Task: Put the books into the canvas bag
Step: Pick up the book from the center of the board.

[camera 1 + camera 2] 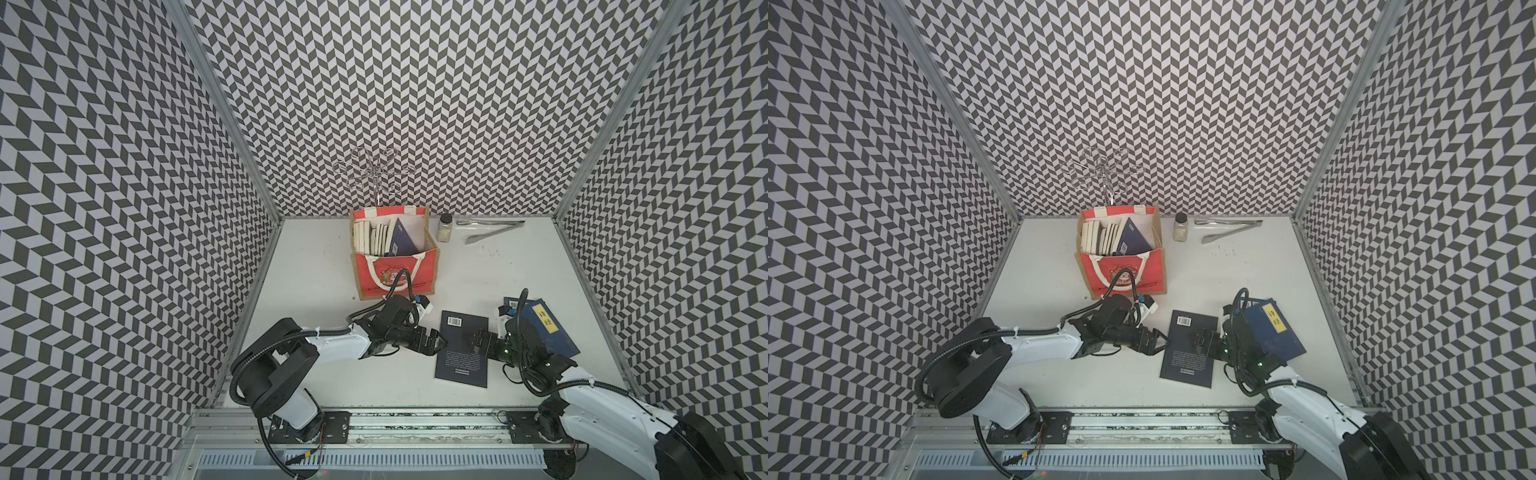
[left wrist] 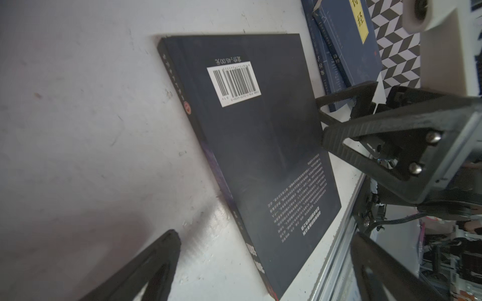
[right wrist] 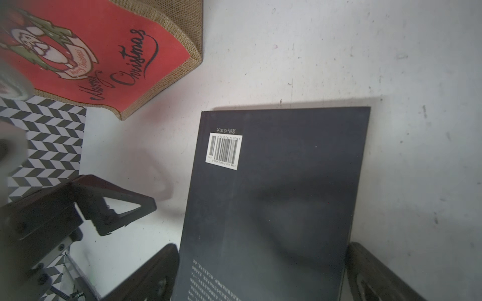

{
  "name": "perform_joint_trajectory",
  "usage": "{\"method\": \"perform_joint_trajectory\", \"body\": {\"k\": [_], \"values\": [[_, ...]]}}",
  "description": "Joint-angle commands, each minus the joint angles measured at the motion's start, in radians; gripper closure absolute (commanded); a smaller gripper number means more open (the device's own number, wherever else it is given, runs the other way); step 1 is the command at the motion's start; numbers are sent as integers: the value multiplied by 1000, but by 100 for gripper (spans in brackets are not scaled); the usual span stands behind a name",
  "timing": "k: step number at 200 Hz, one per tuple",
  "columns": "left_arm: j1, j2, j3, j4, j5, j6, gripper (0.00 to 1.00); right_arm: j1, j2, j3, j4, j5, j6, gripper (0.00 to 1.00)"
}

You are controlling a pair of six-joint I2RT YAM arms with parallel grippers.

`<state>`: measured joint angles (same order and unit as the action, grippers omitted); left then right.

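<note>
A black book (image 1: 459, 357) lies flat on the white table, barcode side up, also seen in a top view (image 1: 1187, 361). My left gripper (image 1: 440, 341) stands open at its left edge, and in the left wrist view the left gripper (image 2: 266, 271) spans the book's (image 2: 260, 146) left edge. My right gripper (image 1: 473, 338) is open at the book's right side. In the right wrist view the book's cover (image 3: 273, 198) fills the gap of the right gripper (image 3: 263, 271). Navy books (image 1: 552, 332) with a yellow label lie under the right arm. The canvas bag (image 1: 395, 274) stands behind, with several books (image 1: 382, 237) upright inside.
A small glass jar (image 1: 444, 227) and metal tongs (image 1: 490, 230) lie at the back right of the table. A wire rack (image 1: 374, 174) stands behind the bag. Patterned walls close in three sides, and a metal rail (image 1: 415, 419) runs along the front.
</note>
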<state>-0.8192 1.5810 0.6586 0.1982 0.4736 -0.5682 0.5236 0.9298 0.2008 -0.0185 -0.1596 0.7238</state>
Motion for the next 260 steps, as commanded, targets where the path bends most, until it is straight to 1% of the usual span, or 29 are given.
{"method": "perform_joint_trajectory", "body": {"k": [1, 31, 40, 67, 94, 137, 154, 186, 195, 217, 232, 260], "values": [[17, 43, 22, 46, 34, -32, 1, 13, 83, -57, -53, -86, 7, 0], [25, 97, 39, 28, 43, -32, 0, 28, 202, -26, 16, -131, -51, 1], [25, 112, 46, 25, 52, -29, 0, 31, 221, -25, 49, -162, -59, 1], [29, 150, 30, 70, 81, -49, 0, 48, 243, -32, 135, -215, -72, 1], [60, 155, -9, 137, 105, -95, 1, 55, 229, -43, 163, -255, -90, 1], [119, 175, -42, 187, 123, -124, 1, 56, 132, -72, 185, -276, -92, 12], [130, 191, -59, 228, 144, -140, 1, 55, 99, -78, 196, -278, -91, 20], [130, 201, -60, 239, 160, -144, 2, 55, 71, -83, 229, -295, -90, 34], [130, 200, -59, 238, 161, -141, 2, 55, 66, -83, 233, -293, -89, 39], [131, 198, -60, 237, 171, -134, 2, 55, 56, -81, 246, -283, -84, 47], [130, 198, -61, 237, 169, -133, 3, 55, 51, -80, 261, -280, -78, 52], [130, 205, -59, 236, 174, -130, 3, 56, 23, -82, 288, -273, -63, 56]]}}
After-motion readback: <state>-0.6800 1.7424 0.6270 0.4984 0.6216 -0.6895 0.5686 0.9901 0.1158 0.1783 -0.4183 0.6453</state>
